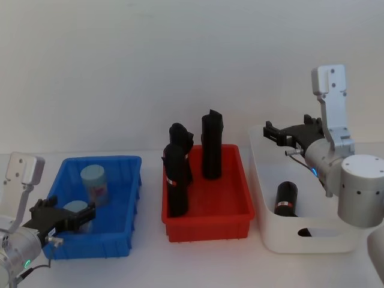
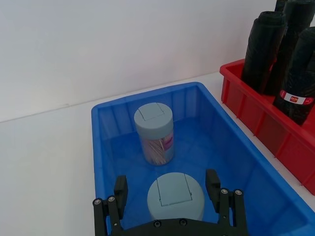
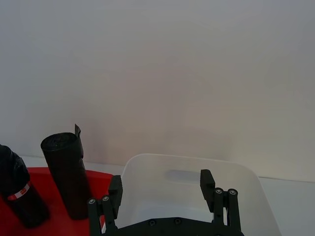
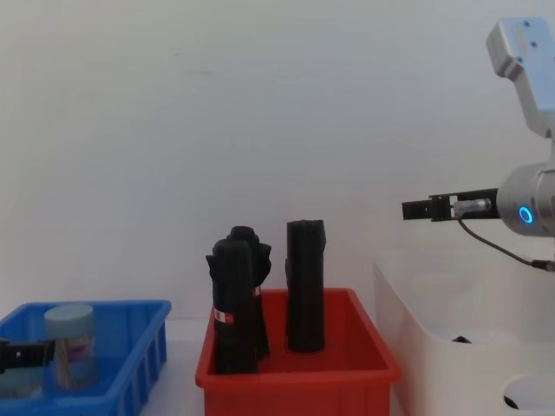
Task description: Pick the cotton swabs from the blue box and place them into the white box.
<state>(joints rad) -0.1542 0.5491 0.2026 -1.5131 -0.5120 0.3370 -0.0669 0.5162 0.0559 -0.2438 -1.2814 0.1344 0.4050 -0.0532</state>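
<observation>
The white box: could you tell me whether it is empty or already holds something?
Not empty: a black roll sits inside the white box, seen in the head view.

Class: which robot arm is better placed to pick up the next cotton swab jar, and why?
Left. The left tool is open astride the near cotton swab jar in the blue box; the right tool hovers open over the white box.

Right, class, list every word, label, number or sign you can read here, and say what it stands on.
No text here can be read.
Band on the black roll: red and white, print too small to read.
Label on the far cotton swabs jar: too blurred to read.
</observation>
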